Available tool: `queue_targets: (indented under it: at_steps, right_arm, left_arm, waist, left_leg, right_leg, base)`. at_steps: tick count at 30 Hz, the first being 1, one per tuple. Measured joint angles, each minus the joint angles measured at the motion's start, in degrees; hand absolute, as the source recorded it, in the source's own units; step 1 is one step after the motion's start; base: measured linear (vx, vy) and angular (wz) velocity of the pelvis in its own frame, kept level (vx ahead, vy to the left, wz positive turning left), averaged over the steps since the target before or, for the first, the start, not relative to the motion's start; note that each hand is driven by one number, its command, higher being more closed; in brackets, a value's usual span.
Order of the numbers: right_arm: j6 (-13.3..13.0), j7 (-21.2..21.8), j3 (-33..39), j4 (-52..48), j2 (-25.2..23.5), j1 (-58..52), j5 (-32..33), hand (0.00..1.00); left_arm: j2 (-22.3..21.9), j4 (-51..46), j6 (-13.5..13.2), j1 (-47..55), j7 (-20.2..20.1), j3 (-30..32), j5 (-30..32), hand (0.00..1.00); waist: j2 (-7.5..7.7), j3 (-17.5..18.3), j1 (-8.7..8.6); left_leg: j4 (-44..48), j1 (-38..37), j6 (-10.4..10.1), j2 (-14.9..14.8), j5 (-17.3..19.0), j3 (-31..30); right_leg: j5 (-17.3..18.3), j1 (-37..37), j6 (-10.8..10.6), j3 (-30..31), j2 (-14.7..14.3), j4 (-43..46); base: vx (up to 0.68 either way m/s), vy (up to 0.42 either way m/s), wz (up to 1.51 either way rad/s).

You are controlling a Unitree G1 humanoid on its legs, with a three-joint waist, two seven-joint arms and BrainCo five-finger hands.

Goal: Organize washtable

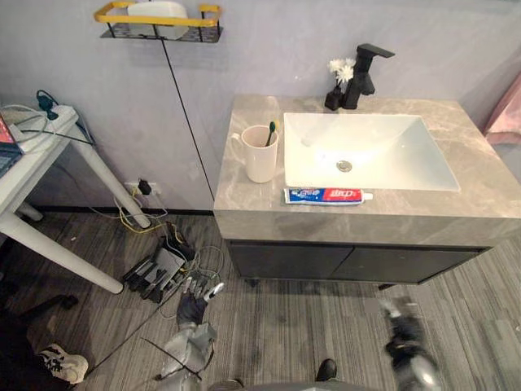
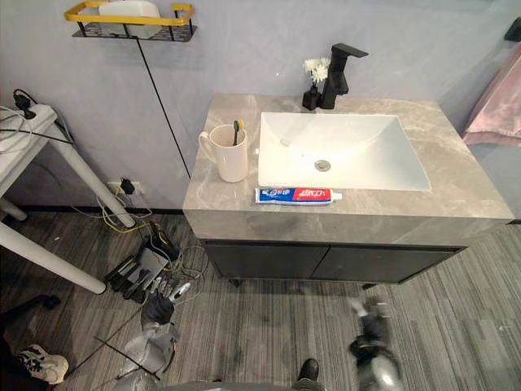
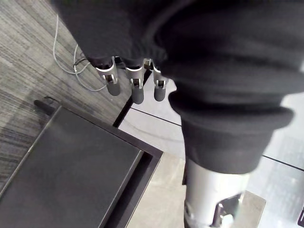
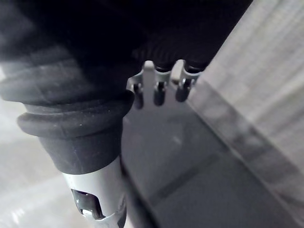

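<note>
The grey marble washtable point(image 1: 244, 208) carries a white sink point(image 1: 366, 155) with a black faucet point(image 1: 365, 73). Beside the faucet is a small black vase of white flowers point(image 1: 338, 81). A white mug point(image 1: 260, 153) holding a green toothbrush point(image 1: 271, 130) stands left of the sink. A toothpaste tube point(image 1: 327, 195) lies flat along the counter's front edge. My left hand point(image 1: 194, 308) hangs low over the floor, left of the cabinet; its fingers point(image 3: 134, 85) are relaxed and hold nothing. My right hand point(image 1: 404, 338) hangs low in front of the cabinet's right side, fingers point(image 4: 160, 90) loose and empty.
Dark cabinet doors point(image 1: 350, 262) sit under the counter. A power strip and tangled cables point(image 1: 159, 269) lie on the floor at left, near a white table point(image 1: 49, 163). A yellow-rimmed wall shelf point(image 1: 159, 20) hangs above. A pink towel point(image 1: 505, 114) is at right. A person's shoe point(image 1: 61, 362) is at lower left.
</note>
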State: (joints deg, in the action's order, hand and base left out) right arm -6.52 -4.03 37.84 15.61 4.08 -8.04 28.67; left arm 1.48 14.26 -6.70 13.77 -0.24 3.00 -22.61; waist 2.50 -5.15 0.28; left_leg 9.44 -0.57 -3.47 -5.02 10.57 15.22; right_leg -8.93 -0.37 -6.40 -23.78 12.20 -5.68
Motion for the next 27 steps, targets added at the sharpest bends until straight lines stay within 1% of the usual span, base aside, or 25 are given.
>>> queue_targets:
  at_steps: [1, 2, 3, 5, 9, 11, 13, 14, 16, 17, 18, 19, 20, 21, 22, 24, 27]
  right_arm:
    - [-0.68, -1.11, 2.51, -2.15, 1.50, 1.25, -0.12, 0.00]
    - [-1.68, -2.12, 4.41, -3.73, 2.89, 2.41, -0.48, 0.00]
    - [-2.19, -2.43, 4.95, -4.02, 3.73, 2.97, -0.72, 0.00]
    - [-2.26, -3.58, 5.73, -4.33, 6.69, 4.74, -1.93, 0.00]
    - [-2.23, -3.67, 4.81, -4.81, 8.10, 7.37, -2.33, 0.00]
    - [-2.19, -3.53, 2.95, -7.32, 9.58, 8.66, -2.66, 0.00]
    - [-2.15, -2.93, -1.39, -10.26, 14.34, 10.24, -4.30, 0.00]
    - [-2.18, -2.66, -2.52, -10.69, 15.63, 11.04, -4.65, 0.00]
    - [-2.21, -0.49, -7.51, -12.17, 20.31, 14.64, -5.23, 0.00]
    - [-2.23, 0.22, -8.61, -12.50, 21.19, 15.45, -5.47, 0.00]
    - [-2.35, 1.32, -10.77, -12.68, 22.82, 16.79, -6.03, 0.00]
    - [-2.34, 2.12, -12.59, -12.65, 24.53, 17.76, -6.45, 0.00]
    - [-2.30, 3.12, -14.50, -12.45, 26.25, 18.26, -6.80, 0.00]
    - [-2.25, 3.35, -15.04, -12.41, 26.66, 18.53, -6.86, 0.00]
    - [-2.16, 4.40, -17.33, -12.36, 28.24, 20.05, -7.40, 0.00]
    - [-2.14, 5.36, -18.78, -11.69, 29.17, 21.55, -8.09, 0.00]
    - [-1.98, 6.77, -21.07, -9.25, 31.70, 22.27, -9.55, 0.00]
  left_arm:
    - [0.30, 0.00, -0.02, -0.03, -0.48, 0.11, 0.74, 0.00]
    - [0.37, 0.01, -0.02, -0.05, -1.07, -0.10, 0.94, 0.00]
    - [0.32, 0.03, -0.02, -0.03, -1.08, -0.10, 0.99, 0.00]
    - [0.06, 0.05, -0.01, -0.32, -1.40, -0.55, 1.06, 0.00]
    - [-0.13, 0.04, -0.02, -0.40, -2.40, -1.14, 1.08, 0.00]
    - [-0.23, 0.05, -0.01, -0.29, -3.16, -1.45, 1.07, 0.00]
    - [-0.23, 0.05, -0.01, -0.04, -3.68, -2.46, 1.07, 0.00]
    - [-0.22, 0.04, -0.01, 0.09, -3.84, -2.46, 1.06, 0.00]
    - [-0.22, 0.04, 0.01, 1.02, -4.96, -2.73, 1.03, 0.00]
    - [-0.22, 0.04, 0.03, 1.10, -5.17, -2.90, 1.03, 0.00]
    - [-0.23, 0.04, 0.04, 1.49, -5.78, -3.16, 1.03, 0.00]
    - [-0.16, 0.04, 0.08, 1.82, -6.04, -3.57, 1.01, 0.00]
    - [-0.21, -0.02, 0.09, 2.35, -6.14, -3.69, 0.96, 0.00]
    - [-0.19, -0.05, 0.09, 2.41, -6.18, -3.78, 0.92, 0.00]
    - [0.00, -0.07, 0.11, 2.94, -6.77, -4.14, 0.83, 0.00]
    - [0.17, -0.07, 0.12, 3.67, -7.31, -4.34, 0.82, 0.00]
    - [0.38, -0.07, 0.14, 3.91, -8.04, -5.46, 0.82, 0.00]
  waist:
    - [0.36, -0.20, -0.35]
    - [0.50, -0.33, -1.13]
    - [0.58, -0.36, -1.29]
    - [0.64, -0.41, -1.67]
    - [0.47, -0.50, -1.66]
    - [0.11, -0.65, -1.55]
    - [-0.11, -0.63, -1.11]
    - [-0.10, -0.64, -1.09]
    - [0.00, -0.69, -0.72]
    - [0.00, -0.69, -0.67]
    - [0.04, -0.71, -0.36]
    - [0.18, -0.80, 0.50]
    - [0.32, -0.86, 0.92]
    - [0.35, -0.88, 0.93]
    - [0.52, -0.94, 0.92]
    - [0.78, -1.08, 1.10]
    - [1.61, -1.47, 2.08]
  left_leg:
    - [0.95, 0.42, -0.40, -0.49, 0.29, 1.35]
    - [1.69, 1.10, -0.43, -1.00, 0.58, 2.42]
    - [1.83, 1.19, -0.39, -1.07, 0.62, 2.47]
    - [3.11, 2.18, -0.47, -1.59, 0.90, 2.79]
    - [3.61, 2.50, -0.69, -2.46, 1.05, 2.97]
    - [3.81, 2.76, -0.69, -2.60, 1.05, 2.89]
    - [4.41, 3.45, -0.68, -2.74, 1.05, 2.46]
    - [4.61, 3.73, -0.68, -2.80, 1.05, 2.35]
    - [4.94, 4.19, -0.68, -2.89, 1.04, 1.91]
    - [5.03, 4.31, -0.68, -2.90, 1.04, 1.80]
    - [5.25, 4.70, -0.68, -2.89, 1.04, 1.36]
    - [5.48, 5.14, -0.68, -2.87, 1.04, 0.89]
    - [5.56, 5.40, -0.67, -2.85, 1.03, 0.46]
    - [5.59, 5.50, -0.67, -2.84, 1.03, 0.32]
    - [5.73, 6.04, -0.66, -2.72, 1.01, -0.31]
    - [5.72, 6.17, -0.66, -2.62, 1.00, -0.68]
    - [5.57, 6.26, -0.64, -2.26, 0.98, -1.22]
  right_leg:
    - [0.01, 0.04, 0.00, -0.03, -0.10, 0.00]
    - [0.01, -0.11, 0.01, -0.65, -0.21, 0.00]
    - [0.01, -0.28, 0.01, -0.72, -0.25, 0.00]
    - [-0.02, -0.96, 0.02, -0.89, -0.46, 0.01]
    - [0.00, -0.96, 0.05, -1.44, -1.12, 0.01]
    - [0.02, -1.01, 0.06, -1.76, -1.18, 0.01]
    - [0.03, -1.00, 0.08, -2.60, -1.17, 0.01]
    - [0.03, -1.00, 0.08, -2.87, -1.18, 0.01]
    - [0.03, -0.96, 0.08, -3.54, -1.19, 0.01]
    - [0.03, -0.95, 0.08, -3.70, -1.17, 0.01]
    - [0.03, -0.95, 0.08, -4.21, -1.15, 0.02]
    - [0.03, -0.96, 0.07, -4.63, -1.11, 0.02]
    - [0.03, -0.91, 0.07, -5.11, -1.10, 0.02]
    - [0.03, -0.87, 0.07, -5.39, -1.09, 0.02]
    - [0.03, -0.88, 0.07, -6.30, -1.00, 0.02]
    - [0.02, -0.76, 0.06, -6.81, -0.92, 0.03]
    - [0.02, -0.48, 0.05, -7.81, -0.59, 0.03]
  base:
    - [-0.03, -0.017, -0.01]
    - [-0.03, -0.028, 0.05]
    - [-0.01, -0.027, 0.04]
    - [0.00, 0.000, 0.00]
    - [-0.03, -0.024, 0.01]
    - [-0.04, -0.016, 0.06]
    - [-0.05, -0.003, 0.13]
    - [-0.06, -0.002, 0.16]
    - [-0.06, 0.000, 0.14]
    - [-0.04, 0.010, 0.14]
    - [-0.03, 0.015, 0.18]
    - [-0.05, 0.021, 0.22]
    - [-0.02, 0.013, 0.18]
    - [-0.02, 0.016, 0.22]
    - [-0.02, 0.024, 0.19]
    - [-0.01, 0.028, 0.16]
    - [-0.01, 0.043, 0.12]
